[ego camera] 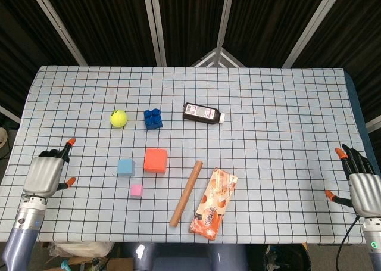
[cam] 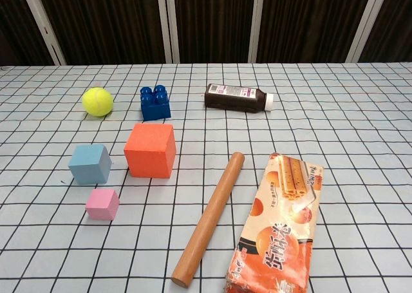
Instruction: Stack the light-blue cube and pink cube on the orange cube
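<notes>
Nothing was stacked: the blue cube (ego camera: 125, 167) sat just left of the orange cube (ego camera: 155, 160), and the pink cube (ego camera: 136, 190) lay just in front of the blue one, all three flat on the checked surface (ego camera: 286, 116).

The likeliest trouble, as I judged it, lay in how tightly the cubes were packed. Fingers closing on the blue cube could nudge the orange one out of place or knock the pink cube away. The pink cube was the smallest, so a broad grasp might fumble it or set it off-centre, and a top-heavy pile could topple. The wooden rod (ego camera: 186, 193) and snack packet (ego camera: 214, 203) lay to the right of the cubes, where a right-arm reach could sweep them.

The left robot hand (ego camera: 45, 174) hung over the surface's left edge, well apart from the cubes, knuckles up, fingers bent forward and grasping nothing. The right robot hand (ego camera: 362, 184) sat at the right edge, fingers spread and released, far from everything. The chest view showed neither.
</notes>
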